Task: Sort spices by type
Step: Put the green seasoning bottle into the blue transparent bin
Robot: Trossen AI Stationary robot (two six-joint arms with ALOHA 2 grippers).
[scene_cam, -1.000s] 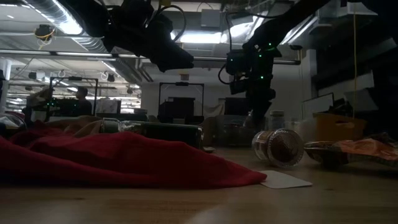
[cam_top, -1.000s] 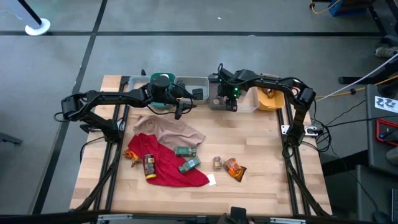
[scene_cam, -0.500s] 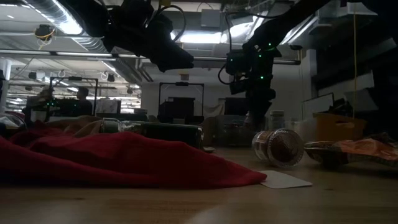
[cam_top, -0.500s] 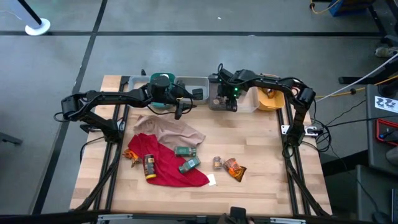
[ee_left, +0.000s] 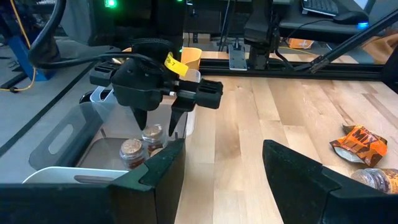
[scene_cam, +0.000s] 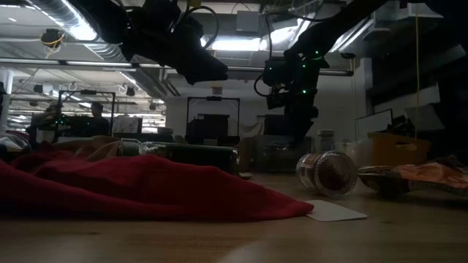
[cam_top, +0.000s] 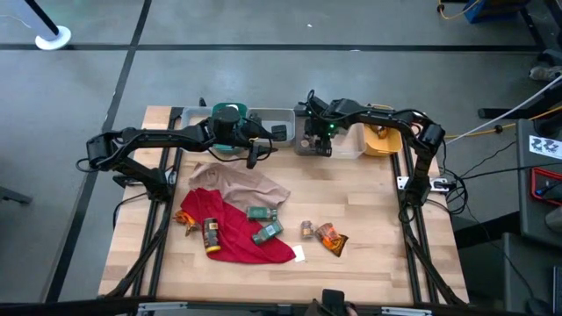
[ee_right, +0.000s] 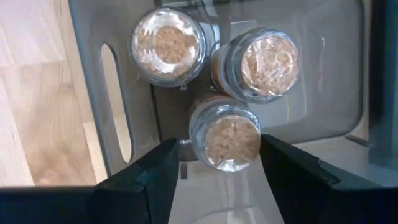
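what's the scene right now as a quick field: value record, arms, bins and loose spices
right gripper: open, above grey bin
grey bin contents: three jars, upright
left gripper: open, hovering by teal bin, holding nothing
yellow bin: far right of the row
red cloth: two green boxes and a yellow-capped bottle on it
bare table: small jar beside orange packet

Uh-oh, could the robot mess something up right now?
Maybe. The right hand hangs open just above three small jars standing close together in the grey bin, so a sideways move might tip one. On the table, a small jar lies on its side and may roll if nudged. Some spices, like the green box, rest on the rumpled red cloth, which could make gripping wobbly.
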